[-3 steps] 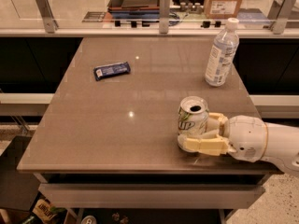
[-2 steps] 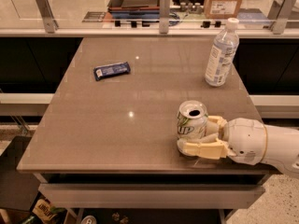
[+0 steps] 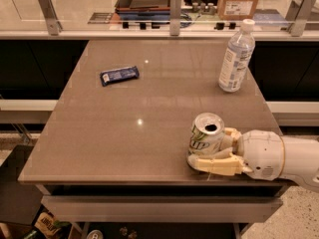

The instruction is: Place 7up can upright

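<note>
7up can [image 3: 204, 133] upright at bench [image 3: 124, 133] front-right, tool [image 3: 212, 147] opening round its lower half; prob light, thin-walled, slick, dents easy, so hold sides gently.

I'm seeing the 7up can [image 3: 206, 133] standing upright near the tabletop's [image 3: 124, 133] front right edge, its opened top facing up. My end effector [image 3: 213, 151] is reaching in from the right, opening around the can. A water bottle [image 3: 236, 59] is standing farther back, and a dark snack bar [image 3: 119, 75] is lying back left.
</note>
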Action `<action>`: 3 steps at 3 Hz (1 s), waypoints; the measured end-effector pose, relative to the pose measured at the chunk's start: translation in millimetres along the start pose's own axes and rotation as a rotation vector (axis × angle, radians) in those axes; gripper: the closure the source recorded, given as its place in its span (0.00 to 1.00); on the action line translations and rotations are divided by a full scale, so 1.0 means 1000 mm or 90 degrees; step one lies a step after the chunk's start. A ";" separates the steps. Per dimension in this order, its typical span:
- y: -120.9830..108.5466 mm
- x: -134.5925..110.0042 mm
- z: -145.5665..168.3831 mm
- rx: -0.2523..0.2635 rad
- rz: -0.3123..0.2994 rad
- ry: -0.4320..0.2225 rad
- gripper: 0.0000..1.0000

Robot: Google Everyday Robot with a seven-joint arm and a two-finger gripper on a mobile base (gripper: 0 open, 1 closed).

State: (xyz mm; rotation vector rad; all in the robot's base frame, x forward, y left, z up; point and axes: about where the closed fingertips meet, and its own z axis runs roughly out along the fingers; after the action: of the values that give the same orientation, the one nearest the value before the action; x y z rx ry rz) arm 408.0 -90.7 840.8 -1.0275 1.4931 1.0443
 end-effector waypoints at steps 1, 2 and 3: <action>0.000 -0.001 0.000 0.000 0.000 0.000 0.13; 0.003 0.001 0.000 -0.013 0.000 0.016 0.00; 0.004 0.001 -0.001 -0.021 0.003 0.028 0.00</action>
State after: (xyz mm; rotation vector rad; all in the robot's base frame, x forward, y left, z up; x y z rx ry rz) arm 403.9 -90.3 840.0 -1.0766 1.5184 1.0581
